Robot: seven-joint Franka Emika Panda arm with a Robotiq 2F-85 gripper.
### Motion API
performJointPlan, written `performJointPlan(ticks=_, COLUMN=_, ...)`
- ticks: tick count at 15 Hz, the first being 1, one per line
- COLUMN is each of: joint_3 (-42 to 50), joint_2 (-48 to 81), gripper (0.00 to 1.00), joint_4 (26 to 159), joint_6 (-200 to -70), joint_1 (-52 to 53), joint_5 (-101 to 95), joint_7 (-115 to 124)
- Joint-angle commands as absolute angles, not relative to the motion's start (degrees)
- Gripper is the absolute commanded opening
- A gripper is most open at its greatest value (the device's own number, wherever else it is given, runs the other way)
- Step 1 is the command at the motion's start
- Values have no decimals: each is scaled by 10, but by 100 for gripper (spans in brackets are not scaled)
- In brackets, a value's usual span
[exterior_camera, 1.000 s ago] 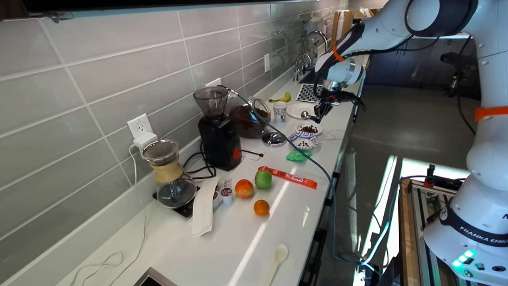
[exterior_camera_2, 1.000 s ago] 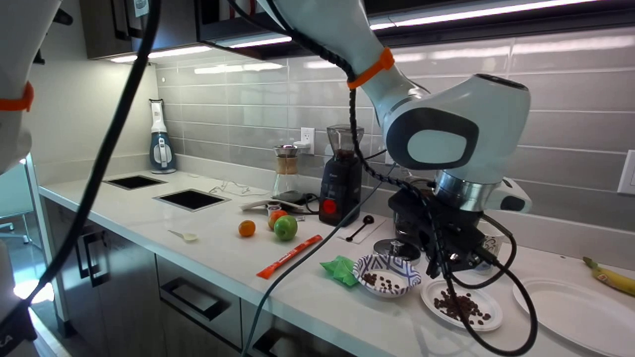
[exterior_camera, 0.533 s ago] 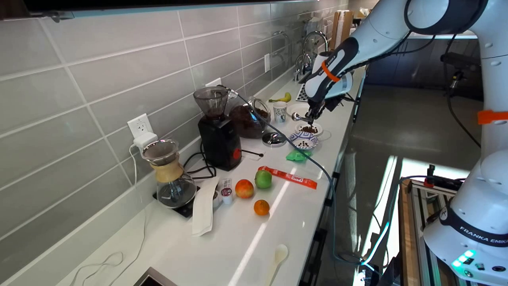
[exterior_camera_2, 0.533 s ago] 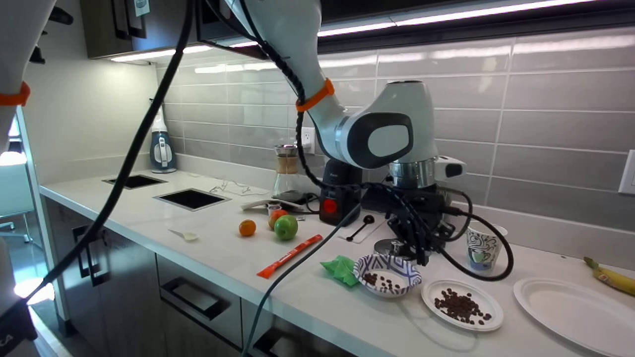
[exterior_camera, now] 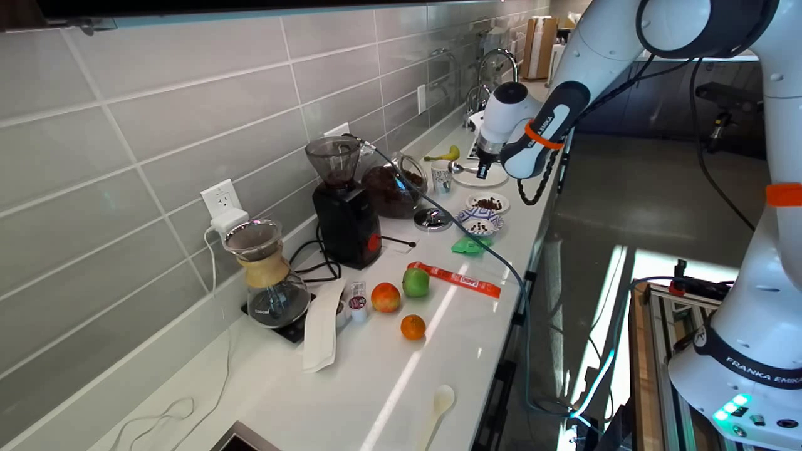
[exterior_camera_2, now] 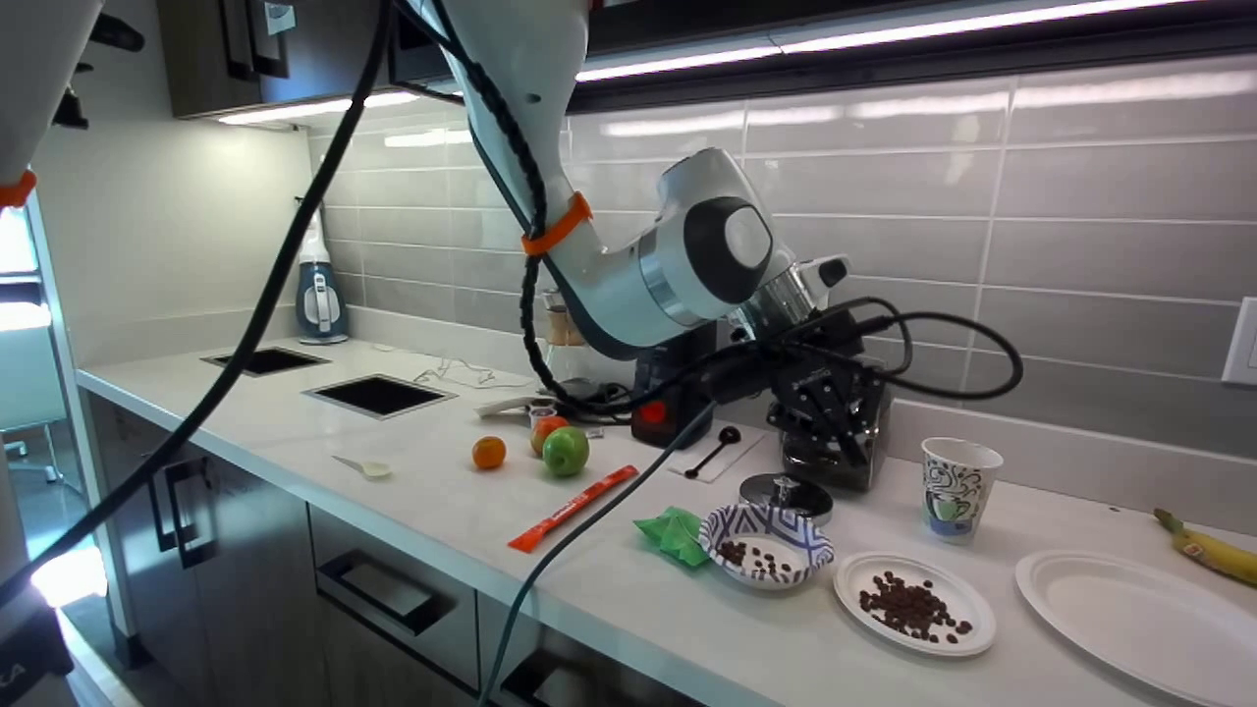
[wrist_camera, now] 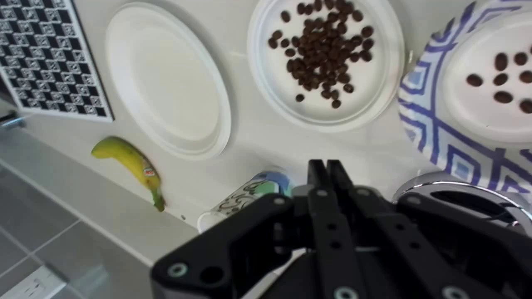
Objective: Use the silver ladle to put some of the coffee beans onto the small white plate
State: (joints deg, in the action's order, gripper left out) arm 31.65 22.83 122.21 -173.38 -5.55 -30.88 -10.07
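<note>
The gripper (wrist_camera: 327, 167) has both fingers pressed together, pinching one silver ladle (exterior_camera: 454, 167). In an exterior view, the ladle projects from the fingertips toward the tiled wall (exterior_camera_2: 884, 245). Surrounding items: one printed cup (exterior_camera_2: 957, 491); two plates, one large white plate (wrist_camera: 166, 83) and one small white plate (wrist_camera: 365, 87). The latter lies lower than the gripper, apart from it, and bears a heap of coffee beans (wrist_camera: 320, 54). Adjacent: one patterned bowl (wrist_camera: 436, 108) containing several more; one metal lid (exterior_camera_2: 784, 494). Farther out: one banana (wrist_camera: 129, 160). Compared with half a second earlier, gripper and ladle stand higher, farther from the small white plate; the plate is unmoved.
</note>
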Motion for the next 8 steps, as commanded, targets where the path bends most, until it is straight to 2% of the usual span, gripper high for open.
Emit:
performJointPlan(ticks=1, joint_3=459, joint_2=263, gripper=1, joint_4=1203, joint_6=-1801, joint_1=67, joint_5=-418, joint_7=-14)
performJointPlan(ticks=3, joint_3=520, joint_2=285, gripper=1, joint_4=1192, joint_6=-1816, joint_1=125, joint_5=-445, joint_7=9)
performJointPlan(ticks=8, joint_3=605, joint_2=337, gripper=1, joint_4=1184, joint_6=-1815, joint_1=224, joint_5=-472, joint_7=16)
